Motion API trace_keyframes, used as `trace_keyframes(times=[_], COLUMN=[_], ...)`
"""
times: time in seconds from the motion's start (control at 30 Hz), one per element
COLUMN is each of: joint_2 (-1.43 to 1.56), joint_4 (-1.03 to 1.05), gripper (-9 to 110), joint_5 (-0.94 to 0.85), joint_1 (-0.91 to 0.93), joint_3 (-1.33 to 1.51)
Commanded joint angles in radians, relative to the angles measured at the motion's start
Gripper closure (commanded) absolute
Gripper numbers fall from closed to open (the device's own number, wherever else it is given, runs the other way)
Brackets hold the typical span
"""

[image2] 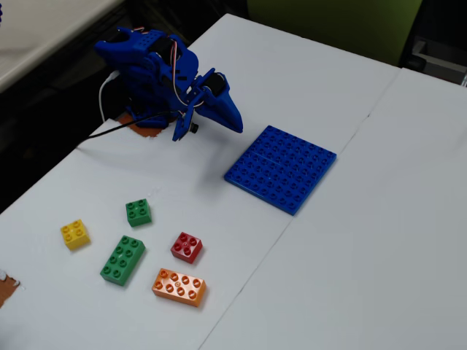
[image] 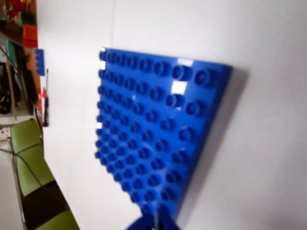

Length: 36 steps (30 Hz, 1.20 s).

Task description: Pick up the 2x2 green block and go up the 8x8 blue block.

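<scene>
Green 2x2 block (image2: 138, 212) sits untouched on the table (image2: 365, 255), near the yellow block (image2: 76, 234) and just above the long green brick (image2: 122, 259) in the fixed view, well apart from the tool (image2: 232, 119). The tool hangs folded near the arm's base, carrying nothing; its fingers look closed together there, and the wrist view shows only their blue tips at the bottom edge.

The blue plate (image2: 281, 168) lies flat to the right of the bricks, bare of any block; it fills the middle of the wrist view (image: 158, 129).

Likely risks: the two green pieces lie close together, so a reach aimed by colour alone could land on the long brick. The red block (image2: 187, 246) is also near enough to be nudged on the way down. A pinch across the studs rather than the flat sides could let the small block slip.

Count: one small green, one long green, one yellow, one red, one orange brick (image2: 179, 286), one blue plate.
</scene>
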Motion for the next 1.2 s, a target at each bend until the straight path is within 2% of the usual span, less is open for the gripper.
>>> trace_keyframes(times=[0.0,0.3,0.33,0.37,0.47,0.57,0.67,0.8,1.03,1.1,1.17], joint_2=[0.044,0.044,0.044,0.048,0.046,0.046,0.044,-0.032,-0.518,-0.655,-0.785], joint_4=[0.0,0.002,-0.011,-0.041,0.003,0.12,0.255,0.445,0.696,0.71,0.712], gripper=[101,99,98,98,101,101,98,95,82,78,77], joint_5=[-0.006,-0.003,-0.135,-0.445,-0.865,-1.253,-1.491,-1.563,-1.416,-1.439,-1.545], joint_1=[-0.005,0.014,0.008,0.003,0.005,0.067,0.155,0.221,0.35,0.431,0.534], joint_3=[0.017,0.017,0.026,0.044,0.038,-0.005,-0.12,-0.314,-0.854,-0.976,-1.057])
